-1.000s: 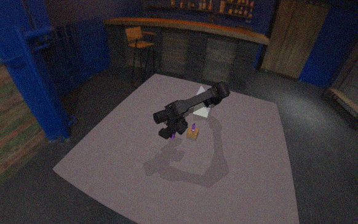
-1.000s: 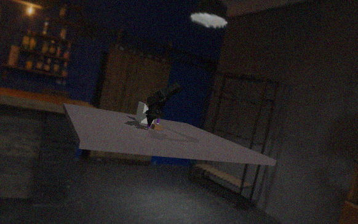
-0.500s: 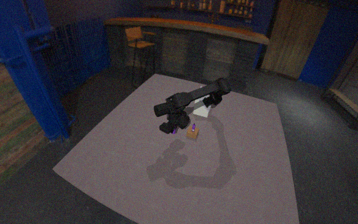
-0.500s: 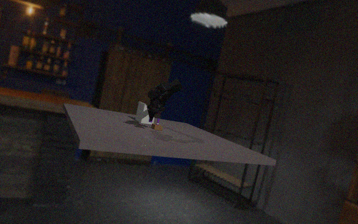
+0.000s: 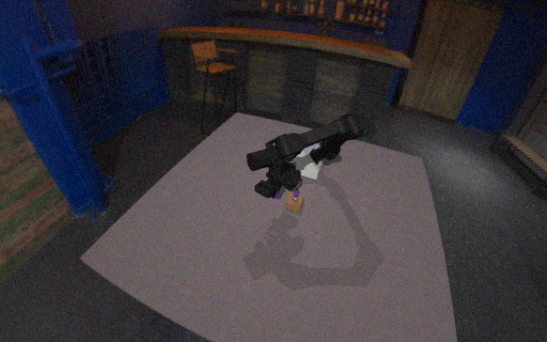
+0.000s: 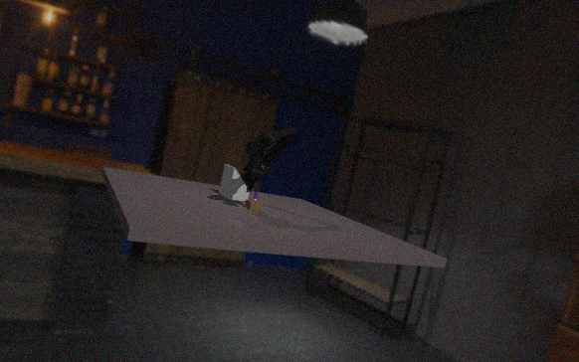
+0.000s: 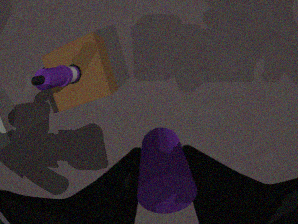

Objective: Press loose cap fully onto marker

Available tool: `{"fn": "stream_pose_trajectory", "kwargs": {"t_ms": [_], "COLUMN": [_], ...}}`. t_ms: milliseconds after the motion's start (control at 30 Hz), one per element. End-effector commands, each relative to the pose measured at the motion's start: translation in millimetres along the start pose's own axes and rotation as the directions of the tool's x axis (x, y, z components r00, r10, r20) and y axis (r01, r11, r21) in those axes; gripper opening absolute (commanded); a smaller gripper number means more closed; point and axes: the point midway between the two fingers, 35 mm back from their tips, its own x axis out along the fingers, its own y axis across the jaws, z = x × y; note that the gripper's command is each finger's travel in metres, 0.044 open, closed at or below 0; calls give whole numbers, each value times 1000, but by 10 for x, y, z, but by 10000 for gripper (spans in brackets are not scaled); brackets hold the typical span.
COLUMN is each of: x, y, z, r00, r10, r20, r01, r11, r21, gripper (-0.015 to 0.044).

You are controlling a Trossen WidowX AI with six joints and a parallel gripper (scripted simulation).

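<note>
The tool (image 7: 165,183) is clamped on the purple cap (image 7: 165,171), which sits between the two dark fingers in the wrist view, its rounded end pointing away from the camera and down toward the worktop (image 7: 220,110). From the top view the cap (image 5: 277,194) shows as a short purple stub under the tool (image 5: 278,188), raised off the grey worktop (image 5: 188,244); the arm's shadow falls on the surface nearer the camera.

The purple marker (image 7: 55,78) stands in the tan holder block (image 7: 83,72), up and to the left of the cap in the wrist view, its tip bare. In the top view the marker (image 5: 296,194) rises from the holder block (image 5: 294,204) just to the right of the tool, close beside it but apart from the cap. The cap is not on the marker.

From the exterior view the arm (image 6: 264,149) bends down over the holder block (image 6: 255,204), with a sliver of purple just above the block; marker and cap cannot be told apart there. A pale base block (image 5: 310,170) sits behind, on the far side of the worktop.
</note>
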Motion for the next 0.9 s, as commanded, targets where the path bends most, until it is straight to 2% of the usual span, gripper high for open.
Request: {"fn": "stream_pose_trajectory", "kwargs": {"t_ms": [0,867], "x": [-53,-270], "y": [80,698], "z": [58,450], "r00": [1000,1000], "r10": [0,3], "r20": [-3,-2], "r01": [0,-3], "r11": [1000,1000], "r21": [-3,-1], "gripper": [0,0]}}
